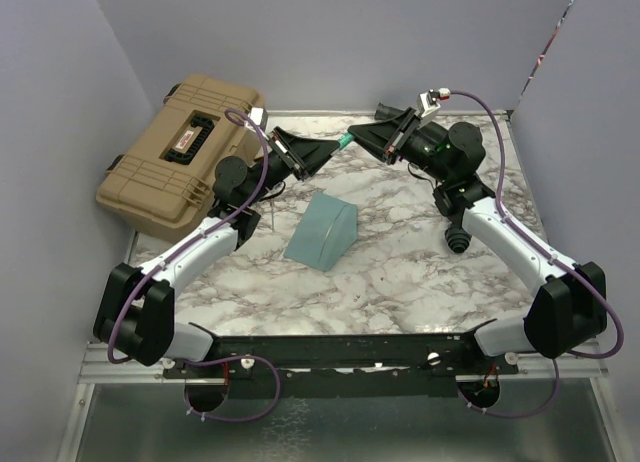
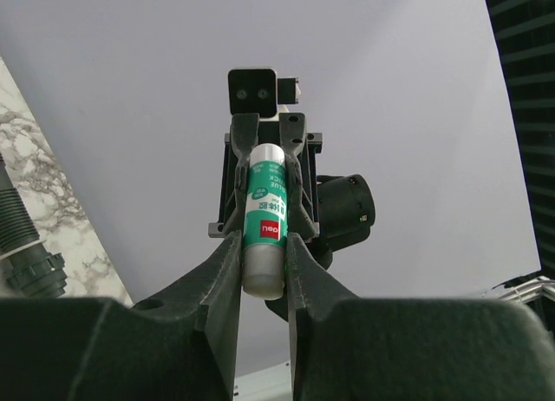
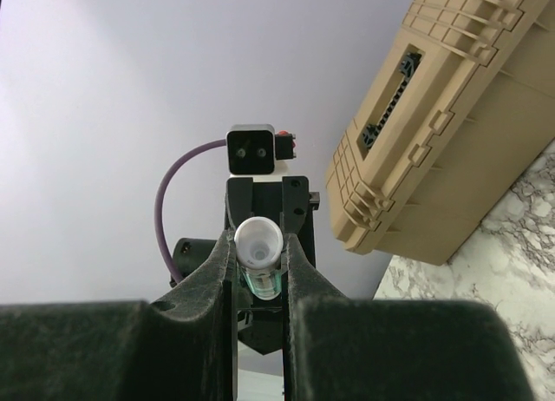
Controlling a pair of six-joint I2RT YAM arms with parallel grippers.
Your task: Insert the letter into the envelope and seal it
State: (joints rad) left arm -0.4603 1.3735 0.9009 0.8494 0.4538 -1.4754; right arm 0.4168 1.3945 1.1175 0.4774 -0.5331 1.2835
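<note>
The left gripper (image 1: 336, 144) and right gripper (image 1: 356, 138) meet tip to tip, raised over the far side of the marble table (image 1: 400, 272). Each is pinched on one end of a green-labelled glue stick (image 2: 264, 212) (a white end faces the right wrist camera). The teal envelope (image 1: 322, 232) lies mid-table, well apart from both grippers, its right side apparently bulging upward. A tan case (image 1: 180, 157) sits at far left.

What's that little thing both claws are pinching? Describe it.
Over the far end of the marble table, the left gripper and right gripper meet tip to tip. The glue stick is the short tube clamped between them, white with a green label, unlike the flat teal envelope below.
</note>
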